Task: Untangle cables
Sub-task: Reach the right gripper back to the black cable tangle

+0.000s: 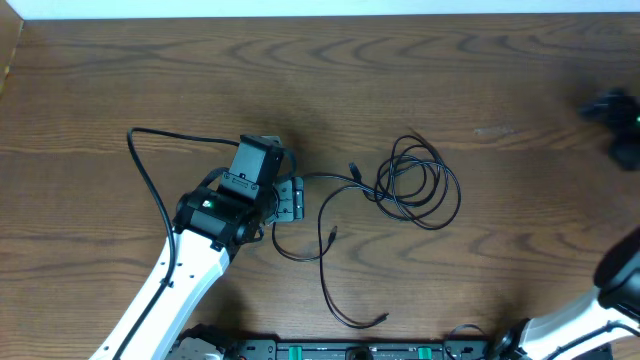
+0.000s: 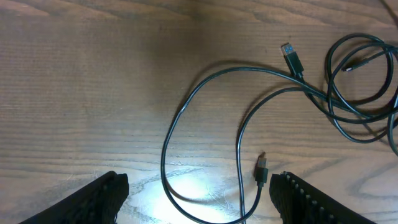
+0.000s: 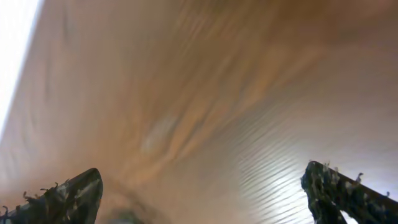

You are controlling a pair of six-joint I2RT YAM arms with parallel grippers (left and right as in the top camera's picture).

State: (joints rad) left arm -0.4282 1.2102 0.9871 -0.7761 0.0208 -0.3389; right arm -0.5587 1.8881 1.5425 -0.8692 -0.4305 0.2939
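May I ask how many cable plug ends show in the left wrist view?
3: one plug end upper middle, one bottom middle, one far right; others may be hidden.

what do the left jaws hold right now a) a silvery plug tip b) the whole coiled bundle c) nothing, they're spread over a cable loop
c: the left wrist view shows the left gripper with its jaws wide apart and a loop of the cables lying loose on the table between them.
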